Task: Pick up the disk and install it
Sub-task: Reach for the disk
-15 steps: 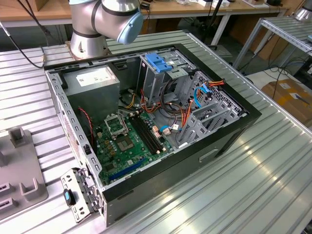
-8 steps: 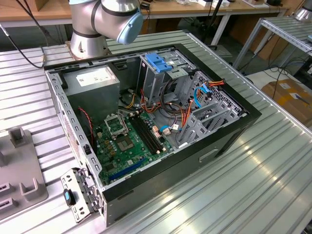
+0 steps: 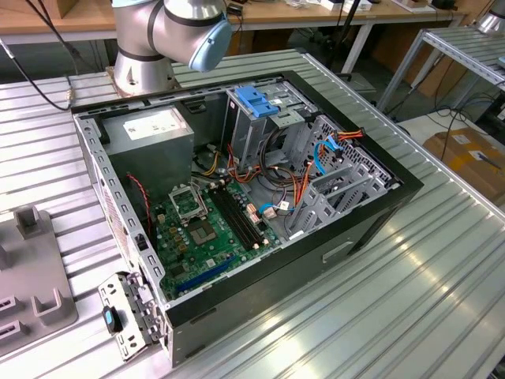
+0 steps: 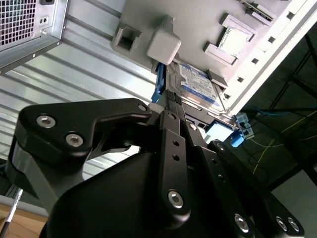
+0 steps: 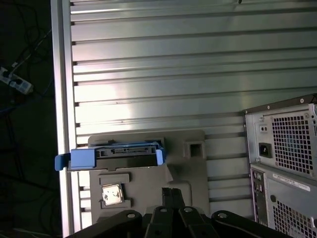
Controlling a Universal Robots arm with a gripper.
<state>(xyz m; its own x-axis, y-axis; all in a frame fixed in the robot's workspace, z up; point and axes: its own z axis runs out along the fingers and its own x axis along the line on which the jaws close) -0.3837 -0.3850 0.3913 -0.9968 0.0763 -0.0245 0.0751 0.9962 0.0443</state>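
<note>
The disk [image 5: 115, 153] sits in its grey holder [image 5: 188, 171] on the tabletop [image 5: 173, 74], not yet lifted. The pincer [image 5: 172, 192] hangs over the holder, tips together, gripping nothing. The open computer case [image 3: 355, 237] awaits; installation appears wholly undone.

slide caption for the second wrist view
Gripper close to the disk, which sits in a grey holder.
</note>
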